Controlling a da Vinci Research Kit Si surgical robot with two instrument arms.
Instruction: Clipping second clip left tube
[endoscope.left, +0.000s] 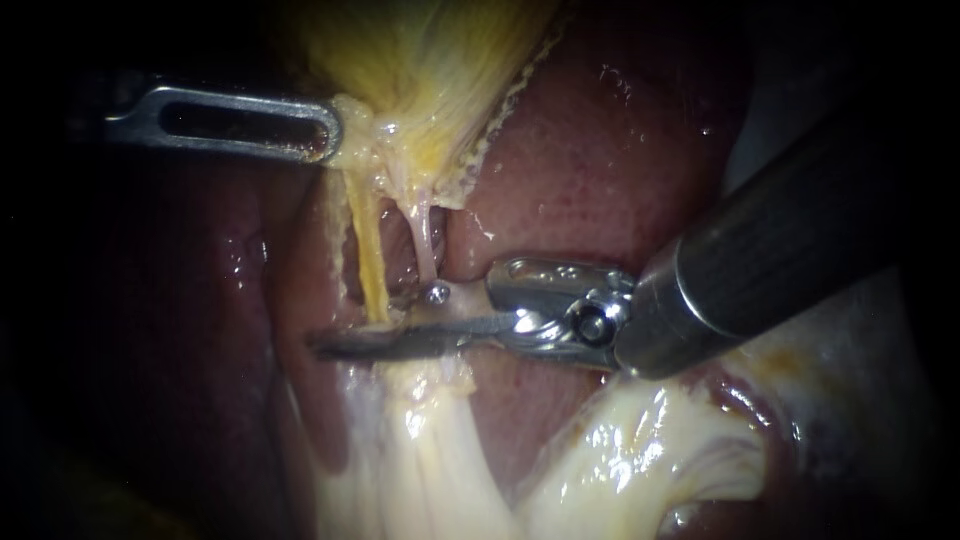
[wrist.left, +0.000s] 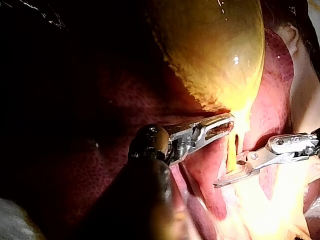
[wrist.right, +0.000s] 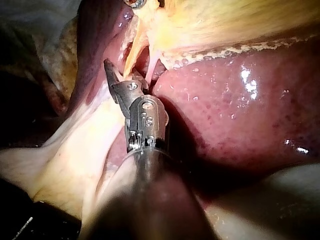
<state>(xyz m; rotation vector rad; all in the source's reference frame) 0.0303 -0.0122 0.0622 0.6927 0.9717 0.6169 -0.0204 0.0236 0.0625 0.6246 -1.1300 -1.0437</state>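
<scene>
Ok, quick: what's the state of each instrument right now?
Left instrument: shut on the gallbladder.
Right instrument: open, straddling the left tube.

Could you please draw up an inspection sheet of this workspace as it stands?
Surface: liver, dark red and wet, lying under everything.
Job's things: left tube, yellow, runs down from the gallbladder; a paler tube lies beside it; no clip clearly made out.
Clutter: nothing seen.
Pincers: left instrument, pincer shut on the gallbladder at its narrow end; right instrument, pincer open, with the left tube in the gap.
Cables: nothing seen.
Surroundings: pale fatty tissue below the right instrument; darkness beyond.
</scene>
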